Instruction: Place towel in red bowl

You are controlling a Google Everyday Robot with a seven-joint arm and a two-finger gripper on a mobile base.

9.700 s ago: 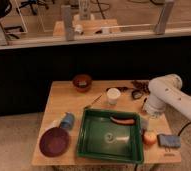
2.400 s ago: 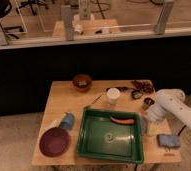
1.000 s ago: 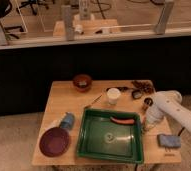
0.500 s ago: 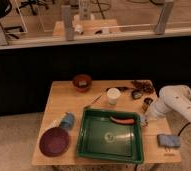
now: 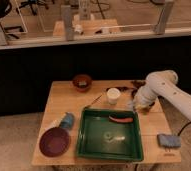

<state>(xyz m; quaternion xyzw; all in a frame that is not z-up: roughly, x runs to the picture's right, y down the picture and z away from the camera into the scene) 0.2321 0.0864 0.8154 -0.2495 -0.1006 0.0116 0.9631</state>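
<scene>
The red bowl [image 5: 82, 81] stands at the far edge of the wooden table, left of centre. A small pale mark shows in the middle of the green tray [image 5: 89, 145]. My gripper [image 5: 137, 106] hangs at the end of the white arm [image 5: 161, 86], low over the table. It is just past the tray's far right corner and well to the right of the bowl. The gripper is shut, and I cannot make out anything held in it. An orange patch [image 5: 148, 106] shows just beside it.
A white cup [image 5: 113, 95] stands left of the gripper, with dark clutter [image 5: 137, 85] behind it. In the tray lies a red stick-like item [image 5: 120, 119]. A blue roll [image 5: 67, 120] and a maroon dish [image 5: 54, 141] sit front left. At the front right is a blue sponge [image 5: 168, 140].
The gripper has drifted towards the far side of the table, away from the tray's right edge. It has also shut.
</scene>
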